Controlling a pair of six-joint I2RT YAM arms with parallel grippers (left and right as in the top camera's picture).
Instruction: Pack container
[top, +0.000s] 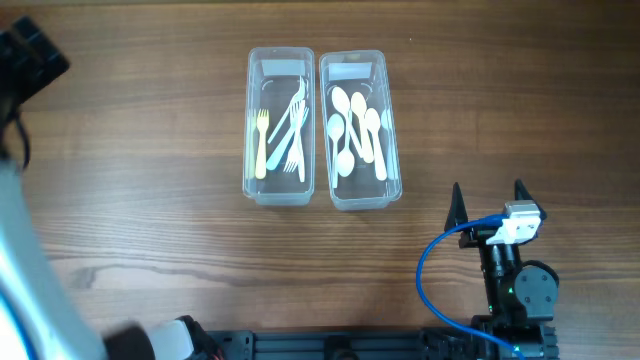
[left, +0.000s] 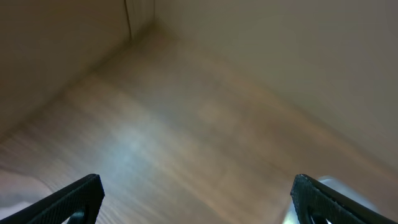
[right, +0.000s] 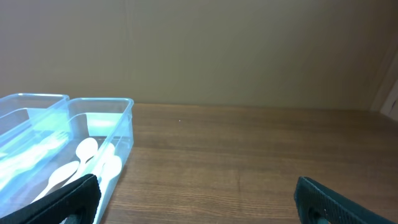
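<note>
Wooden table (top: 130, 150): fork container (top: 250, 130), spoon container (top: 394, 150) parallel, lengthwise front-to-back.

Soft, even light fills the overhead view, leaving only faint shadows on the brown wooden table (top: 150, 150). The left wrist view is blurred throughout, with a pale glare patch on the wood. The right wrist view is sharp, light catching the clear rectangular plastic container (right: 124, 142) along its rim.

Your right arm (top: 522, 285) is black, with a white block (top: 520, 221) at the wrist. A blue cable (top: 428, 268) loops out beside that block; two pointed black fingers (top: 457, 206) project beyond it.
</note>
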